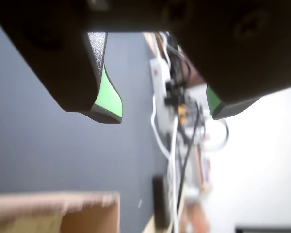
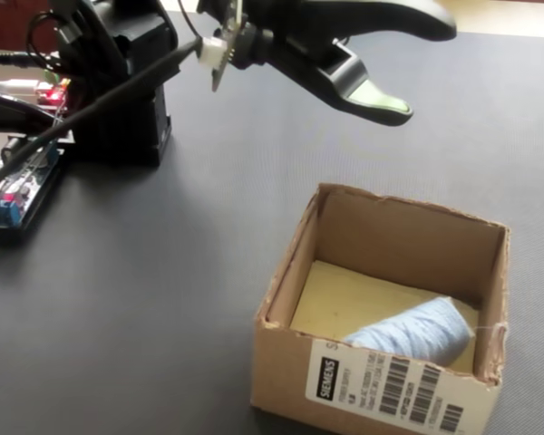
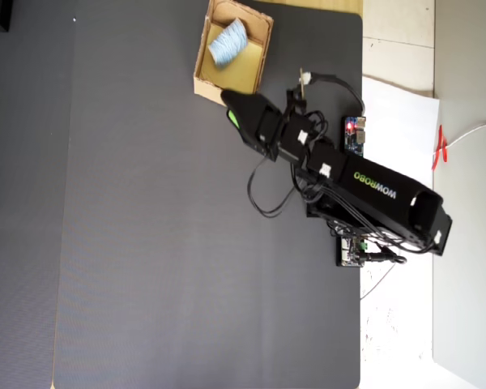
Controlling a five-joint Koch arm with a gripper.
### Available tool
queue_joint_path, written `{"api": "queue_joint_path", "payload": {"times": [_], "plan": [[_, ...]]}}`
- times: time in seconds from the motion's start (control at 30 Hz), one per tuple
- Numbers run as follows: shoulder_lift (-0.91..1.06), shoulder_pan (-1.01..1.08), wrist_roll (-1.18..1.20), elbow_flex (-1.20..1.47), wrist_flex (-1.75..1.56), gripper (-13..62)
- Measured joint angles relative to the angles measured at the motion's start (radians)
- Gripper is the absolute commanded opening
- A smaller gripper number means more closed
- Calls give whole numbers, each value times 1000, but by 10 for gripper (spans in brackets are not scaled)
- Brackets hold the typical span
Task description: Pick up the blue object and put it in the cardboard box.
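Observation:
The pale blue object (image 2: 412, 333) lies inside the cardboard box (image 2: 290, 362), leaning on the yellowish floor near the front right corner; the overhead view shows the blue object (image 3: 227, 40) in the box (image 3: 202, 77) at the top of the mat. My gripper (image 2: 424, 71) hangs above and behind the box, open, with nothing between its green-padded fingers (image 1: 109, 99). In the wrist view the gripper (image 1: 164, 115) has its jaws wide apart, and a corner of the box (image 1: 53, 208) shows at the bottom left. Seen from overhead, the gripper (image 3: 229, 109) sits just below the box.
The arm's black base (image 2: 127, 91) and a circuit board (image 2: 18, 190) with wires stand at the left of the fixed view. A white power strip (image 1: 160, 77) and cables run along the mat's edge. White paper (image 3: 397, 121) lies beside the dark mat (image 3: 146, 243).

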Motion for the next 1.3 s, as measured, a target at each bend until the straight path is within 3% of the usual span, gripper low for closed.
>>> {"api": "queue_joint_path", "payload": {"times": [0.47, 1.3], "plan": [[84, -310, 31, 353, -63, 347], [84, -319, 26, 446, 106, 346]]}}
